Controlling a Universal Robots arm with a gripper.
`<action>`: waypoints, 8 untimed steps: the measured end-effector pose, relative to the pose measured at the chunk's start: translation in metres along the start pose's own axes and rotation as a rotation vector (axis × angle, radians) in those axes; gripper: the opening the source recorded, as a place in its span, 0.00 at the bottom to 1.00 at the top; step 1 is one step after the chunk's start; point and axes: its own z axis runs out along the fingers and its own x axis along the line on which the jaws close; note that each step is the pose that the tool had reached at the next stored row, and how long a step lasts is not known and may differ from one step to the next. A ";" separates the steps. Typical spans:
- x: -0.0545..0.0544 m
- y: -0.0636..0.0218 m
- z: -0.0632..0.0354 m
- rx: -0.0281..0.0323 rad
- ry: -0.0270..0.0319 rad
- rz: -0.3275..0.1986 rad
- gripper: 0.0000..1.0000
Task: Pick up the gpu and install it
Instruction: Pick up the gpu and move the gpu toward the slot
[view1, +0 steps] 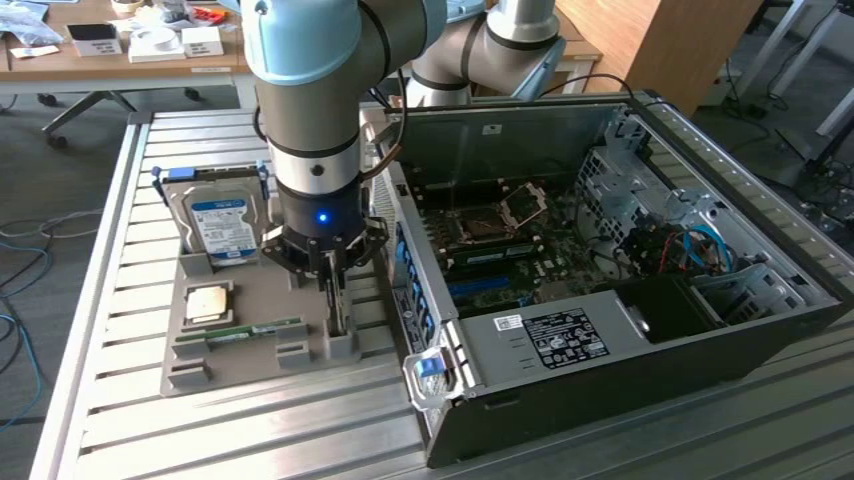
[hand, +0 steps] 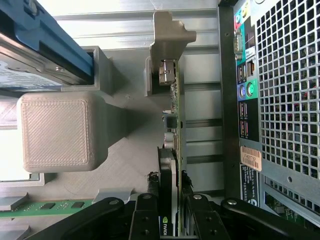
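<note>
**Exterior view, my count**
- One gripper (view1: 330, 285), lowered over one gpu (view1: 336, 318).
- The gpu stands on edge in a slot of one grey holder (view1: 260, 360), on the side nearest the computer case (view1: 747, 330).
- One computer case, side panel off.
- One hard drive (view1: 220, 220), upright in the holder. It has a blue-and-white label, and the print is too small for me to read.
- One green memory stick (view1: 240, 331), standing on edge in the holder.
- One square chip (view1: 207, 302), lying flat on the holder.
- One white sticker (view1: 567, 338) on the box inside the case, unreadable.

**Wrist view**
- Two fingers (hand: 145, 220) pinch the gpu's edge, one on each face, while the card sits in its slot.
- I read one Nvidia logo (hand: 165, 226) on the card.
- One tan barcode sticker (hand: 250, 159) on the case's rear panel, illegible.
</note>
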 end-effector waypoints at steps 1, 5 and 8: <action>0.000 0.0000 0.0000 0.0000 0.0001 -0.002 0.27; 0.000 0.0000 0.0000 -0.0007 0.0016 -0.031 0.27; 0.000 0.0000 0.0000 -0.0008 0.0018 -0.033 0.27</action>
